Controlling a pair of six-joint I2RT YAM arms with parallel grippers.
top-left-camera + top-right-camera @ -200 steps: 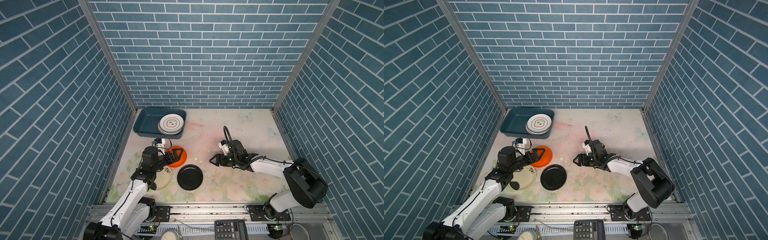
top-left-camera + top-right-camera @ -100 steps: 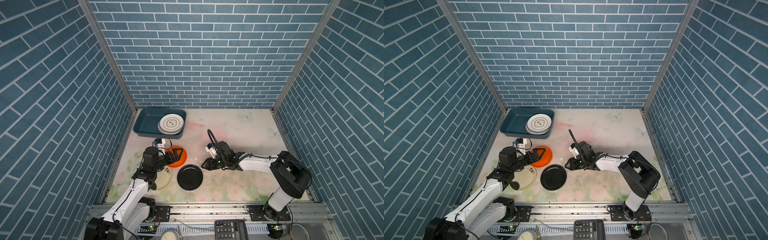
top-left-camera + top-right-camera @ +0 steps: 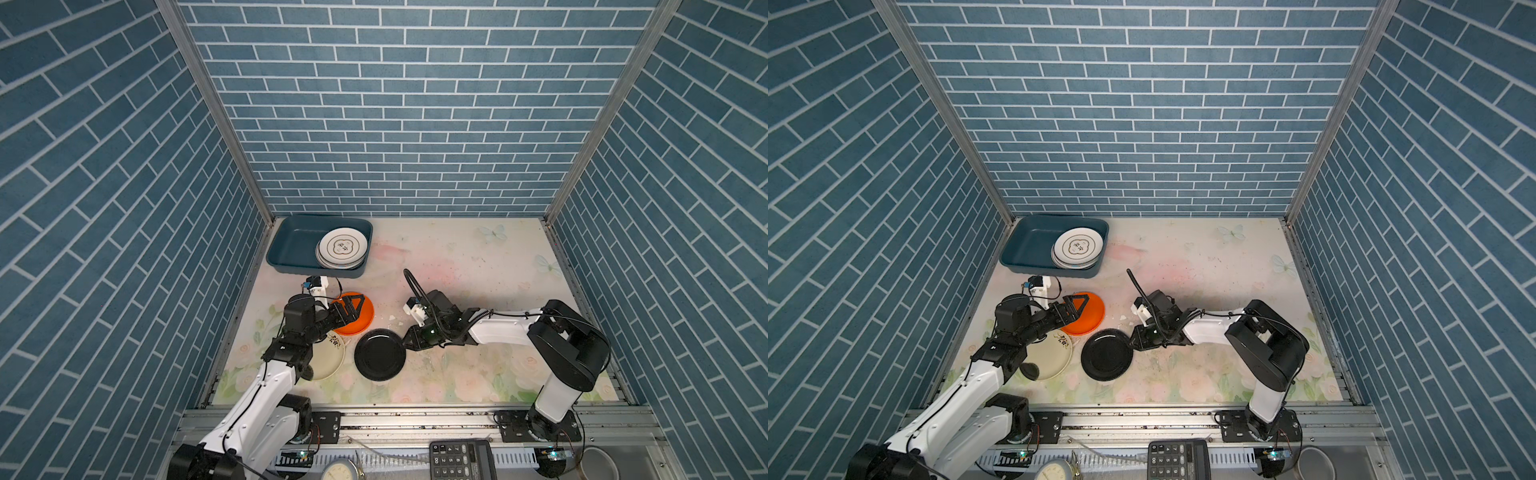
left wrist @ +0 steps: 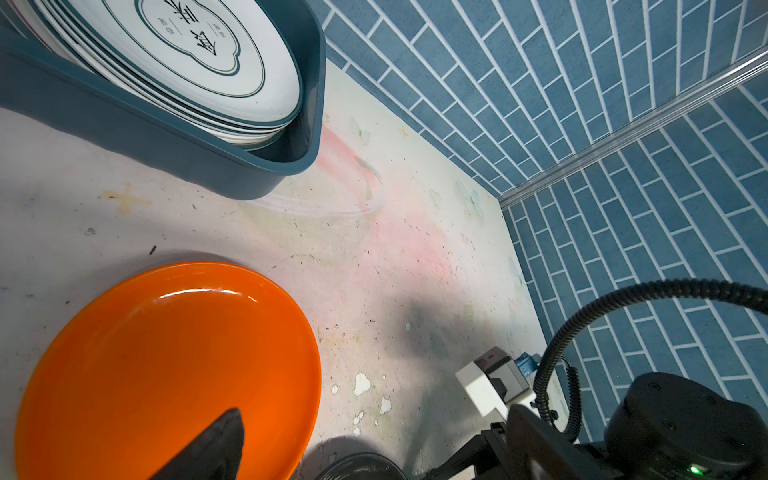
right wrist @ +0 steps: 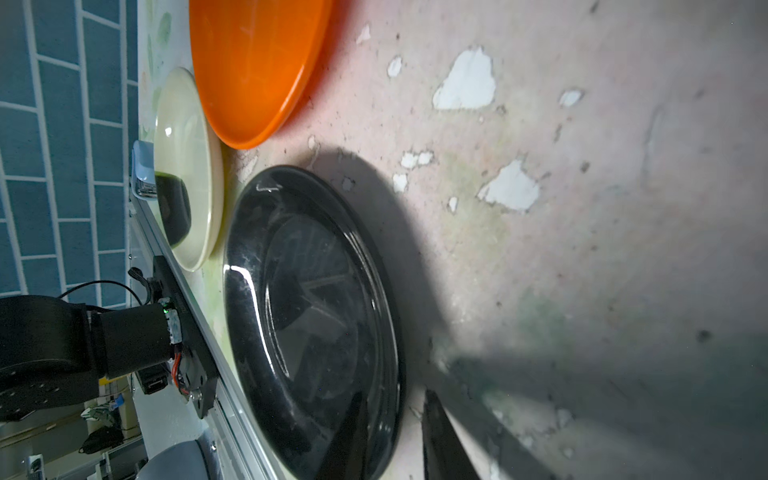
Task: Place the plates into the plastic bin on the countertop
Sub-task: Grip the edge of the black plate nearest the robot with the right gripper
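- Black and glossy, the black plate (image 3: 379, 354) lies flat near the front of the countertop (image 3: 457, 266). It sits just beside the cream plate (image 3: 330, 359) and the orange plate (image 4: 166, 365). The orange plate is the closest of the three to the plastic bin (image 3: 291, 249) in the far left corner.
- My right pincer (image 5: 390, 440) is narrow. Its fingers (image 5: 440, 449) sit astride the black plate's rim on the side towards my right arm, one over the well and one outside. I cannot tell whether they bite yet.
- My left pincer (image 3: 357, 307) stands wide over the orange plate and holds nothing.
- I judge the black plate stiff, hard and slick, and likely to break if dropped. Lying flat, it offers only its raised lip, so I take hold there, deep enough that the gloss cannot slide out.
- Held by one edge, it will probably droop and want to swing. A firm pinch and a slow carry should serve best.
- The top of the white stack (image 4: 195, 37) in the bin bears teal characters inside a scalloped outline, which I cannot read from this angle. The black, orange and cream plates show no lettering or brand.
- A calculator (image 3: 461, 459) sits by the metal rail (image 3: 415, 424), its key marks too small to read.
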